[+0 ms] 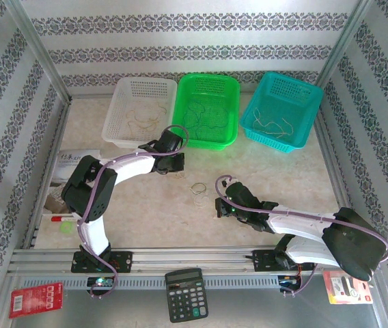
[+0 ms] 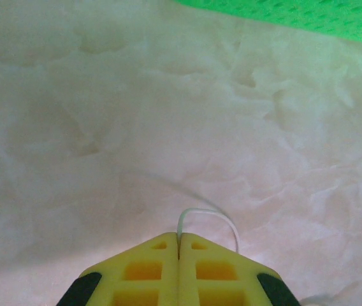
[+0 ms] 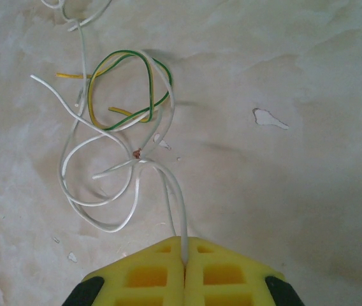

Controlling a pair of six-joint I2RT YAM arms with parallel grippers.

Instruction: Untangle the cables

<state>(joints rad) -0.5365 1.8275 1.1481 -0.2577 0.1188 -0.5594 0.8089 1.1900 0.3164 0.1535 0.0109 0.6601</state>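
The pale marbled desk (image 1: 146, 205) carries a white basket (image 1: 115, 109), a green basket (image 1: 235, 116), a teal basket (image 1: 254, 102) and loose tangled cables (image 1: 199, 189).

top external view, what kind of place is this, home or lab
Probably a robot test cell, not a home: left arm and right arm bolted to an aluminium rail, metal frame posts with wallpapered panels, and a white basket, green basket and teal basket holding wires.

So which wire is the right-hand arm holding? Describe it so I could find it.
Start at the green basket, the middle of three, and come toward the arms to the small tangle. The held wire is the plain white strand running from the tangle's middle into the right gripper; its neighbour is a green-and-yellow loop.
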